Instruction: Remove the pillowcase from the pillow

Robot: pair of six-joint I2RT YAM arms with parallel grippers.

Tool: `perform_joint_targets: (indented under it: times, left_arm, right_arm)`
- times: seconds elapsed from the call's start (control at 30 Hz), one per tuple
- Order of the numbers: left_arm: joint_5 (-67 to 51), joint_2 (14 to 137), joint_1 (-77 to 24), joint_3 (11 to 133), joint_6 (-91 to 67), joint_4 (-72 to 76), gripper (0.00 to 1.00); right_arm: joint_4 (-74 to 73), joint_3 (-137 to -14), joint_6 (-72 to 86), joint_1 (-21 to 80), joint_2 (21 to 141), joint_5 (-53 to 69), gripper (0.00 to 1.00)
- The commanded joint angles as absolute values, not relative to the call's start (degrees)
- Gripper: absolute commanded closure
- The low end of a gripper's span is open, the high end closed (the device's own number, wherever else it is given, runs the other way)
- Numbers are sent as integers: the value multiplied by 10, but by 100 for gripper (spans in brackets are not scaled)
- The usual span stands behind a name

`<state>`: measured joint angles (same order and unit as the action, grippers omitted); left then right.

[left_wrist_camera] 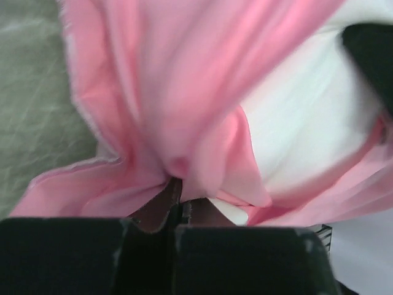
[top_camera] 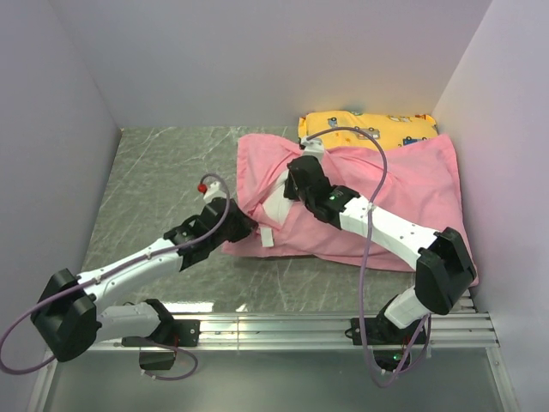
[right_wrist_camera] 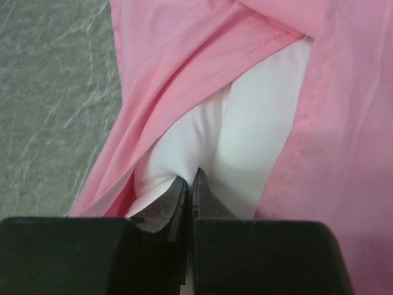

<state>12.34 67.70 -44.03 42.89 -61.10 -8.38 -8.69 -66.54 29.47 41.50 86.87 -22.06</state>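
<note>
Pillowcase [left_wrist_camera: 153,92]: left jaws (pillow [right_wrist_camera: 245,135]: right jaws)

Top external: fixed above and behind the left arm [top_camera: 129,270] and right arm [top_camera: 386,225], facing down and forward; distant, whole table [top_camera: 154,172] in frame.
Left wrist: mounted on the left arm, looked out past the left gripper [left_wrist_camera: 175,187]; very near, blurred, frame mostly pink pillowcase [left_wrist_camera: 153,92].
Right wrist: mounted on the right arm, looked out past the right gripper [right_wrist_camera: 191,175]; very near the white pillow [right_wrist_camera: 245,135].
Shared field: all three covered the pillowcase's open end and the grey table beside it.
</note>
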Motion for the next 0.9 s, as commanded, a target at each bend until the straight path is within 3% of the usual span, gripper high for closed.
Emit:
perform_joint_targets:
  times: [0.0, 0.37, 0.67, 0.77, 0.87]
  left_arm:
    - [134, 637, -442, 361, -649, -100, 100]
    - [140, 606, -424, 218, -705, -47, 99]
    - [98, 733, -361, 218, -690, 100, 99]
    - [80, 755, -345, 257, -672, 113, 99]
    - [78, 780, -345, 327, -632, 103, 91]
  right_arm:
    - [-69, -723, 276, 388, 857, -264, 100]
    - [-93, -762, 283, 286, 817, -134, 100]
    - [-113, -734, 276, 288, 769, -2, 100]
    - [-84, -671, 282, 322, 727, 54, 100]
    - [-63, -607, 287, 417, 717, 43, 100]
